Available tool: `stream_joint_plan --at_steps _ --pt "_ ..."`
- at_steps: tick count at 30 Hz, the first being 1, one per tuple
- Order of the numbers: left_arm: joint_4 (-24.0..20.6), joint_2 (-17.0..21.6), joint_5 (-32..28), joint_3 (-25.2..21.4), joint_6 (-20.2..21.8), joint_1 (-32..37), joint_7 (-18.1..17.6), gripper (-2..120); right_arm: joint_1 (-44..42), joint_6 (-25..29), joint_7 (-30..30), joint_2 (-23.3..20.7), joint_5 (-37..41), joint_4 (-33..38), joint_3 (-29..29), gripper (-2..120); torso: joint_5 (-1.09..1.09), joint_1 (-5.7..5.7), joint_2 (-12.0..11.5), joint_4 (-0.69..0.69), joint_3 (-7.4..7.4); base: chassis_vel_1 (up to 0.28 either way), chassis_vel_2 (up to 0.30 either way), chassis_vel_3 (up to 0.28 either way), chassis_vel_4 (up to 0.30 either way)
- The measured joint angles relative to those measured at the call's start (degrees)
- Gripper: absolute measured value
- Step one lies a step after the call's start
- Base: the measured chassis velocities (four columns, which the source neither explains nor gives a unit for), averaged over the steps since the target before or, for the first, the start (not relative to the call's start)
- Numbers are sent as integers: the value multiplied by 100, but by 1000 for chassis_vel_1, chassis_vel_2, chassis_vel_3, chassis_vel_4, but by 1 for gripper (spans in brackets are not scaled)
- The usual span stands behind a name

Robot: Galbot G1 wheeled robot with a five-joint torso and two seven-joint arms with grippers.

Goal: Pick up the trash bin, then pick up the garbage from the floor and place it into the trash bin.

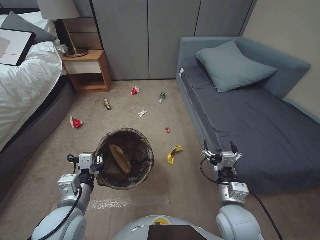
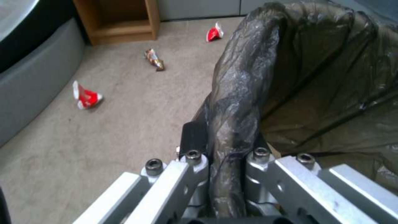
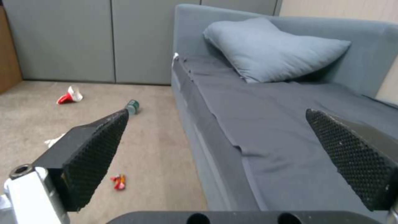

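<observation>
Litter lay scattered over the floor (image 1: 140, 100): a yellow wrapper (image 1: 174, 154) at the trash bin's (image 1: 125, 159) three o'clock, a crushed red cup (image 1: 75, 122) at its ten o'clock. The left gripper (image 1: 99, 162) was clamped on the bin's bag-lined rim at nine o'clock. The right gripper (image 1: 220, 147) hung wide apart, empty, over the sofa's (image 1: 260, 113) edge.

The head camera looks down over the trash bin (image 1: 125, 159). Both wrist cameras face forward, low beside it, sharing the floor (image 1: 140, 96) beyond.
</observation>
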Motion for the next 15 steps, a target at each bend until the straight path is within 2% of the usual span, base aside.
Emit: stream_joint_plan --at_steps 7,15 --pt "0 1 2 -4 -1 7 2 5 1 4 1 1 0 -8 -14 100 -1 1 0 1 2 -148 146 150 -157" --pt "0 2 -5 -11 -1 15 -1 5 5 -32 12 -25 26 -29 -11 100 0 0 0 0 0 -10 10 5 -8"
